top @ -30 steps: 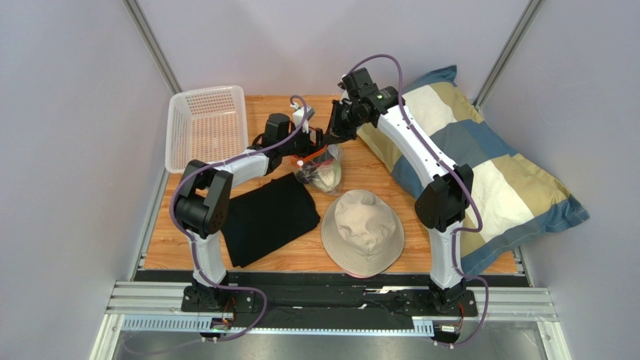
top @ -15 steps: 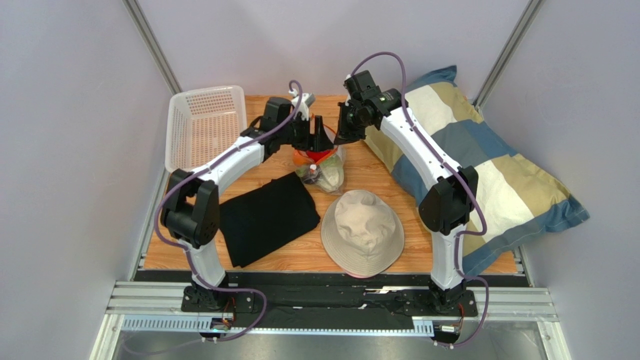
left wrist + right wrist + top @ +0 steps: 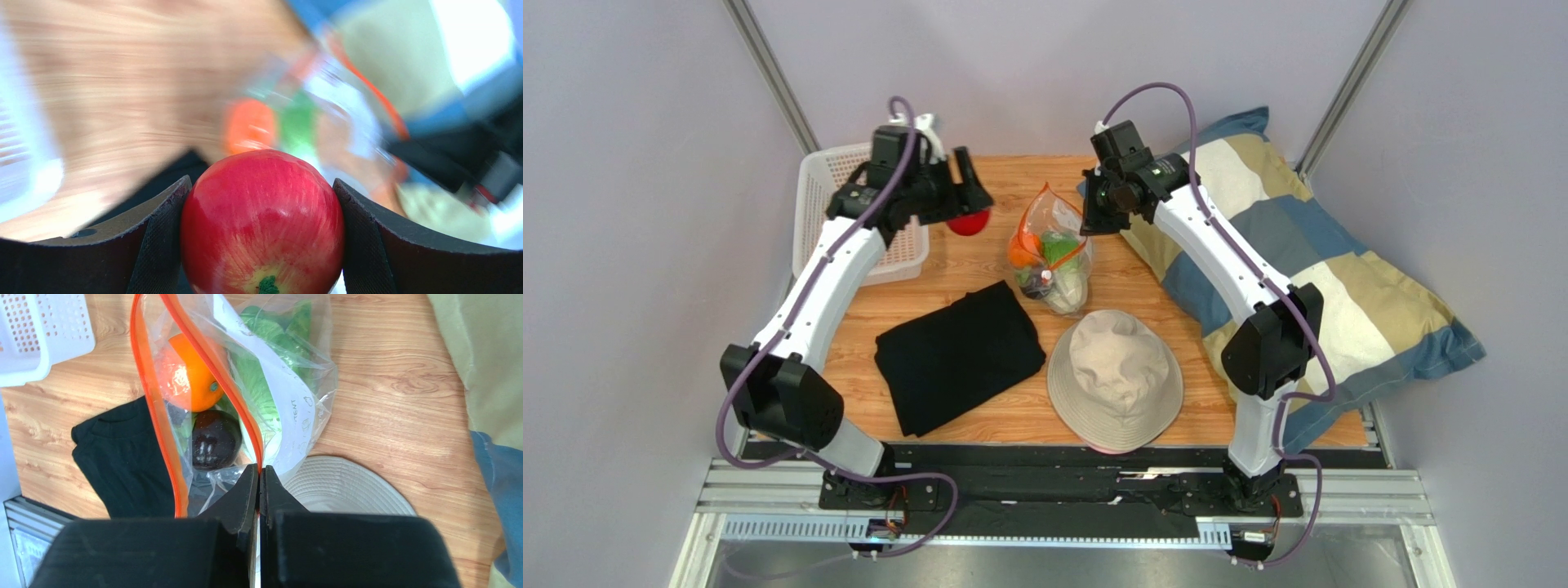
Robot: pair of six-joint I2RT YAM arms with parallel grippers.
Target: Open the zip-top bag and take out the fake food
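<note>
Now the left end effector [image 3: 968,213] has carried the pinched apple [image 3: 262,220] out of the bag [image 3: 288,386] toward the far-left corner of the worktop [image 3: 965,263], the right end effector [image 3: 258,478] pinching its rim.

Table [image 3: 971,263]: basket [image 3: 897,249], cloth [image 3: 959,355], hat [image 3: 1116,380], zip-top bag [image 3: 1053,251]

The apple [image 3: 263,226] is smooth and glossy, with fine pale streaks. The pads [image 3: 156,239] of the left claw [image 3: 261,184] are matt black with fine ribs. The bag [image 3: 294,386] is clear, crinkled, shiny plastic. The counter [image 3: 380,373] is grained wood. At the lower left of the right wrist view, a black cloth [image 3: 116,453] looks matt.
</note>
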